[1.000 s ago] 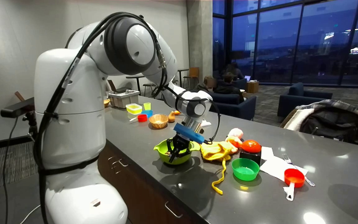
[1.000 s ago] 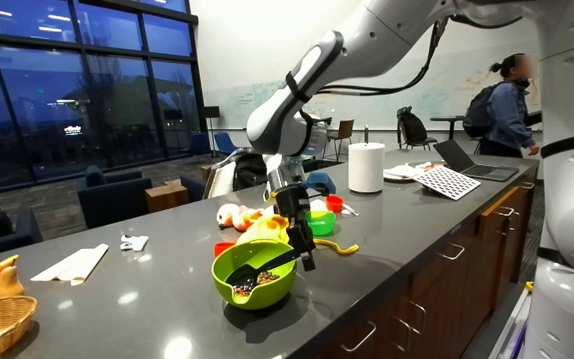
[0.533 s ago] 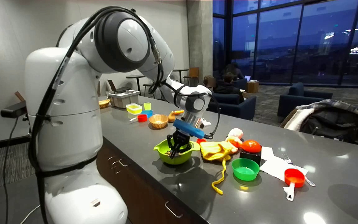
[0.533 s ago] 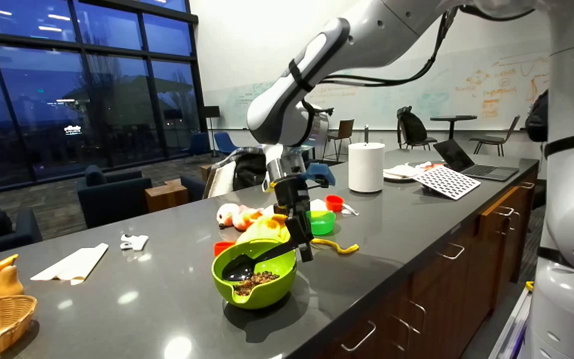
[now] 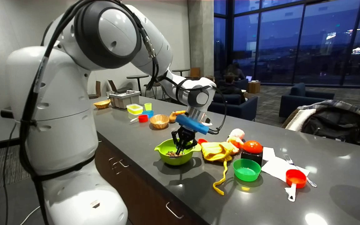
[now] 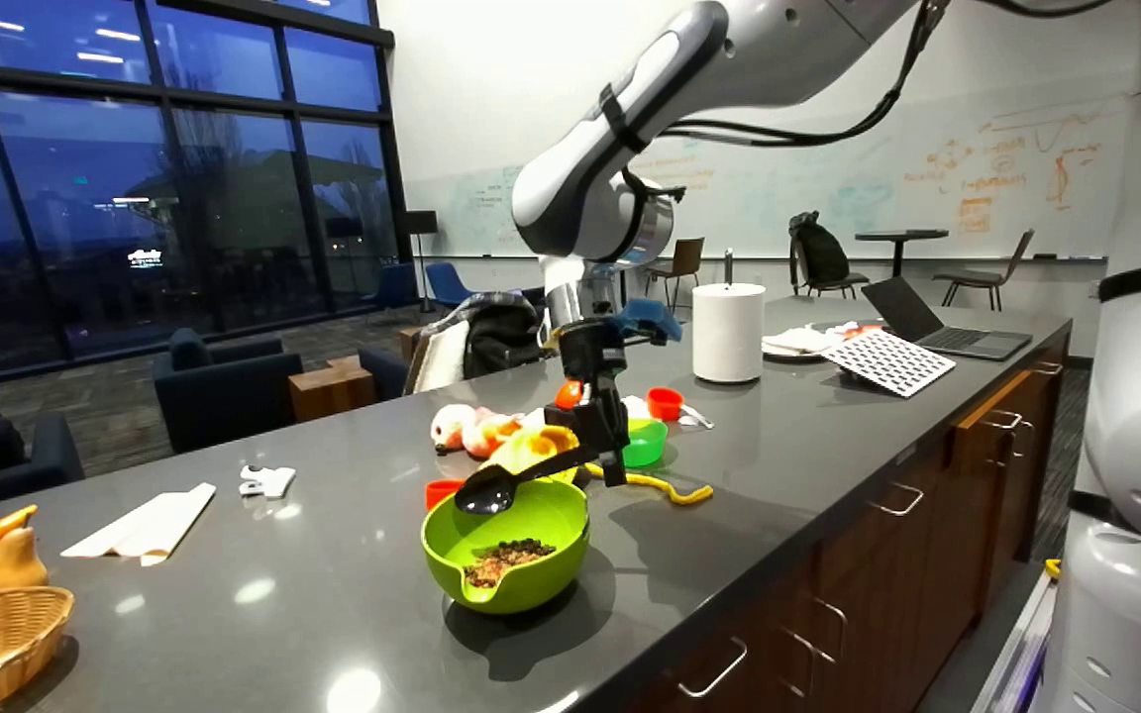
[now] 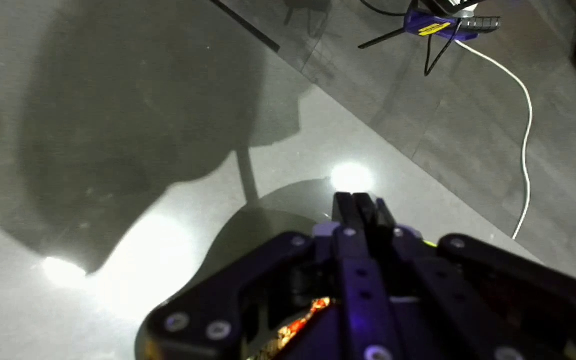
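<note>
My gripper [image 6: 613, 467] is shut on the handle of a black spoon [image 6: 484, 491], above the lime-green bowl [image 6: 546, 586] on the grey counter. The spoon's head hangs clear of the bowl's contents, roughly at rim height; what it carries, if anything, is too dark to tell. Brown, reddish and dark bits [image 6: 511, 560] lie in the bottom of the bowl. In the other direction of sight, my gripper [image 5: 179, 152] covers part of the bowl [image 5: 174, 161] and the spoon cannot be made out. The wrist view shows the gripper [image 7: 362, 197] with its fingers close together.
Beside the bowl lies a yellow knitted thing [image 5: 216, 152] with a long tail. Past it stand a green cup [image 5: 246, 170], a red-orange item [image 5: 252, 147] on a black box, and a red measuring cup [image 5: 295, 178]. A wicker basket [image 6: 1, 634] sits near the counter's end.
The gripper has risen and shifted slightly away from the bowl's spouted side, lifting the spoon out of the bits to about rim height. The bowl stays put. A person in the background has left view.
</note>
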`<state>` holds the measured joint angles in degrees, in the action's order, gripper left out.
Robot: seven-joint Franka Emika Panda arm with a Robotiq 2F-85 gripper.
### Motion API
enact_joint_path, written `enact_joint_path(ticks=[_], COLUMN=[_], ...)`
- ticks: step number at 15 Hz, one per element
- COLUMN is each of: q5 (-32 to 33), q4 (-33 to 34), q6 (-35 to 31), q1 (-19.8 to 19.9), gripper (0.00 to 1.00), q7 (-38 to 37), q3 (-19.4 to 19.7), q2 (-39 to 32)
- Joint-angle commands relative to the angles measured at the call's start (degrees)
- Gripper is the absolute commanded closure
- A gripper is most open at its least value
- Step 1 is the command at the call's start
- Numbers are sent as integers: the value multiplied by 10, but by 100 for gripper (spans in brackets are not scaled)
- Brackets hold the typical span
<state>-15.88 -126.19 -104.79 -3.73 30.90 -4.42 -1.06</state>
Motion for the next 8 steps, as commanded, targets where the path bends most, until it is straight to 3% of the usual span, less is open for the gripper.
enact_joint_path(ticks=[1,8], q5=[-3,-27], q4=[-32,-71], q6=[-17,-31], q1=[17,45], gripper=[99,99], q7=[-12,-5], q3=[19,70], q2=[54,102])
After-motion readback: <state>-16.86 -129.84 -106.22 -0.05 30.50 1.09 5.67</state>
